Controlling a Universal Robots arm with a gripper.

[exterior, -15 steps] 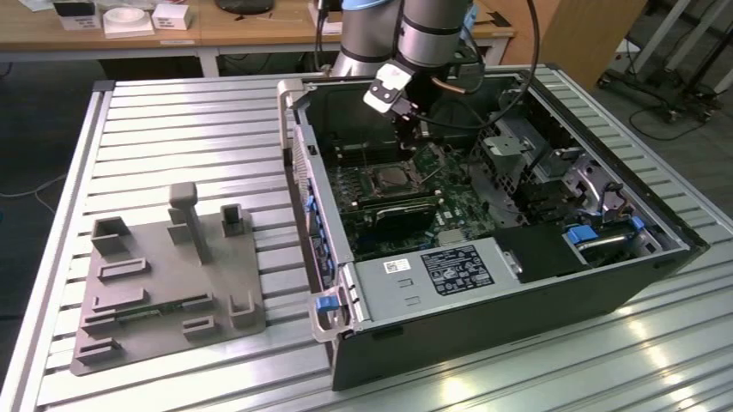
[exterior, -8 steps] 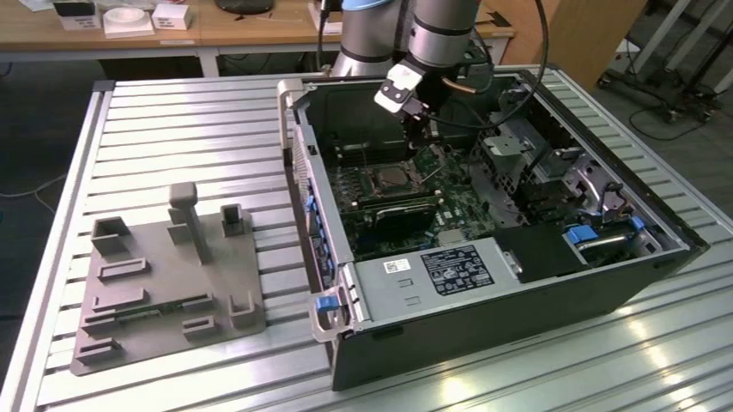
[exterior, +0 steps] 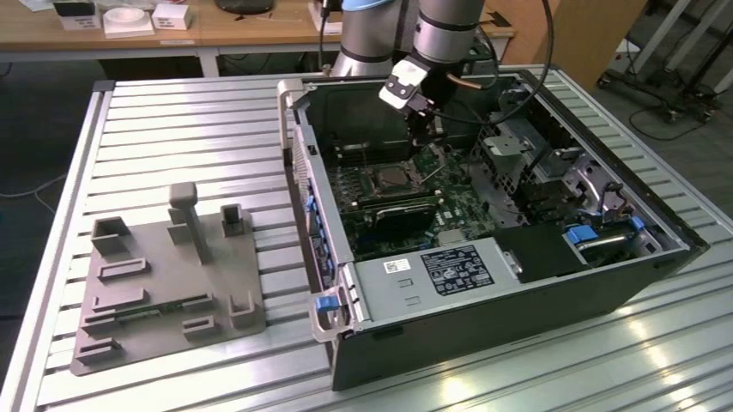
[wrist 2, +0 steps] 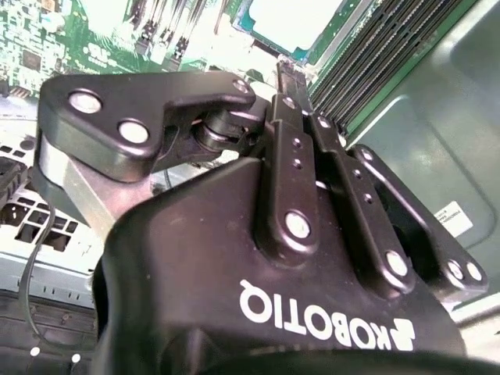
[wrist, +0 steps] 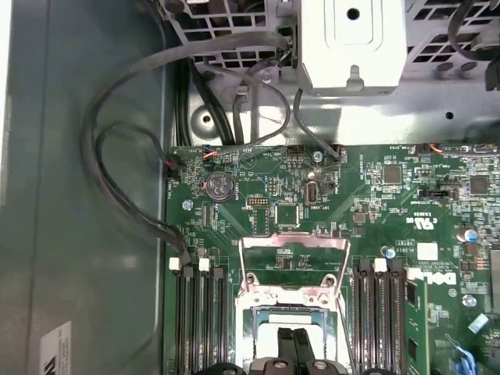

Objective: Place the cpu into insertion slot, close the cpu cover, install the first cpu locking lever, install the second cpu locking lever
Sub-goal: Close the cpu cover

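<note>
As claw [exterior: 428, 137] hangs inside computer case [exterior: 493, 335] (cpu cover [wrist: 293, 244] raised), above insertion slot [wrist: 289, 315].

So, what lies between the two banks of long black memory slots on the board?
In the first wrist view, the insertion slot lies between them, with the cpu cover adjoining it and the gripper above it.

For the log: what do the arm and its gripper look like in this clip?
The arm is built of silver-grey cylindrical segments, with a pale blue cap on one joint. A black cable loops alongside it, and a small white block sits at the wrist. The gripper is matte black, made of pinned linkage bars with silver screw heads, and has white lettering on its body.
</note>
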